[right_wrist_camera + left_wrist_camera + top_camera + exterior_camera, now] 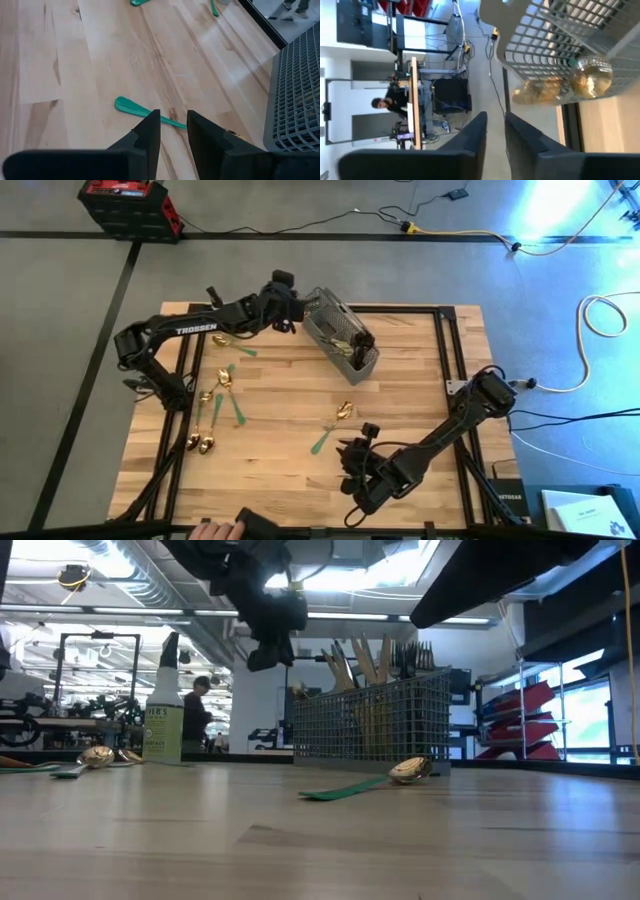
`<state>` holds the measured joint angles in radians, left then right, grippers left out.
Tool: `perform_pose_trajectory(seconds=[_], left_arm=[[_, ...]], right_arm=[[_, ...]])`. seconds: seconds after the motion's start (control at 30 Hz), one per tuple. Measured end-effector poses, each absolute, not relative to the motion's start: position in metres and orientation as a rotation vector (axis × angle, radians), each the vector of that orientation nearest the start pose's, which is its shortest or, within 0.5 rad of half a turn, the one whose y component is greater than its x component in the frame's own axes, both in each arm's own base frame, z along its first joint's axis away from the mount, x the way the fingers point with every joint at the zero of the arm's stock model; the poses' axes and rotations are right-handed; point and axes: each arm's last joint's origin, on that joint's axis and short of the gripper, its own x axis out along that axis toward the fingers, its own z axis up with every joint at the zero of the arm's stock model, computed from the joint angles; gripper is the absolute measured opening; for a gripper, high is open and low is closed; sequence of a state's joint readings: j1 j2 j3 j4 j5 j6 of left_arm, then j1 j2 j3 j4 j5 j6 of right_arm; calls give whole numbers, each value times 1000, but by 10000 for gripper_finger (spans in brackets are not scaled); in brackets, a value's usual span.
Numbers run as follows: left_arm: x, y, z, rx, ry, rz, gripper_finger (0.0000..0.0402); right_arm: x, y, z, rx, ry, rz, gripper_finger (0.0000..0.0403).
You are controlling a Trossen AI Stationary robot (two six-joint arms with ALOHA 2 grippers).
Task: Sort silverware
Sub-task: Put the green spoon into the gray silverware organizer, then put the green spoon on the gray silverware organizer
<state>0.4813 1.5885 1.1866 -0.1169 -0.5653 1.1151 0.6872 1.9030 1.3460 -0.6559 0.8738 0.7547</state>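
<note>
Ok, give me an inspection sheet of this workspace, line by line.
Surface: pale wooden table, black frame rails.
Job's things: gold spoons with green handles scattered on the left; one green-handled gold spoon mid-table; more in the grey wire-mesh caddy.
Clutter: spray bottle.
Grippers: left gripper beside the caddy, slightly open, empty; right gripper near the mid-table spoon, slightly open, empty.
Cables: yellow and white leads on the floor.
Surroundings: red toolbox; person behind.

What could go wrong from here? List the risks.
1. The left gripper hangs close beside the wire-mesh caddy; a careless move could knock it over.
2. The green-handled spoon lies flat on the table, so the right gripper above it could scrape wood or slip off.
</note>
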Motion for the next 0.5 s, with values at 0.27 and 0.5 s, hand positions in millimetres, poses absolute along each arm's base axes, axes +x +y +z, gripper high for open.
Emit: perform_pose_trajectory(seconds=[0.27,0.5], left_arm=[[304,175,286,984,1045,654,161],[302,156,302,983,997,715,199]], right_arm=[[305,222,194,-144,707,-459,78],[305,221,194,-146,708,-459,78]])
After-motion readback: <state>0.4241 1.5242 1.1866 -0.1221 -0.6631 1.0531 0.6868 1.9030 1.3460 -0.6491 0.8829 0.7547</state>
